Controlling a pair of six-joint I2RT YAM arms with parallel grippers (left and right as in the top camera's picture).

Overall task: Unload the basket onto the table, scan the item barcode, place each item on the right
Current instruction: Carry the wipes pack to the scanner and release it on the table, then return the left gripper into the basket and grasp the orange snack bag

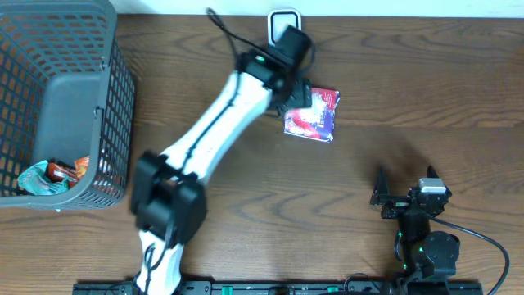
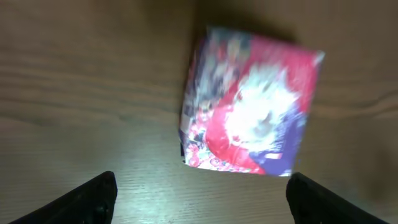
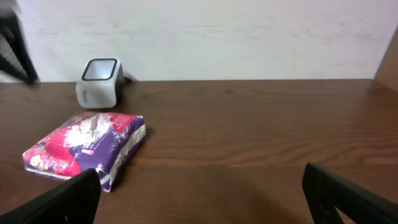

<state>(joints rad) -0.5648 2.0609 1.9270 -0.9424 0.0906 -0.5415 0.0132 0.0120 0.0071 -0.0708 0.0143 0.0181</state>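
Observation:
The item is a pink and purple packet (image 1: 314, 113) lying flat on the wooden table, just right of my left gripper (image 1: 296, 97). The left wrist view looks down on the packet (image 2: 252, 112); my left gripper (image 2: 199, 205) is open, with its dark fingers (image 2: 87, 202) wide apart below the packet and nothing between them. A small white scanner (image 1: 283, 23) stands at the table's back edge, behind the packet. My right gripper (image 1: 404, 195) rests open at the front right, facing the packet (image 3: 84, 146) and the scanner (image 3: 99, 81). No barcode shows on the packet.
A grey mesh basket (image 1: 98, 123) stands at the left with wrapped snacks (image 1: 53, 174) in its bottom. The left arm (image 1: 217, 123) stretches diagonally across the middle of the table. A white wall runs behind the scanner.

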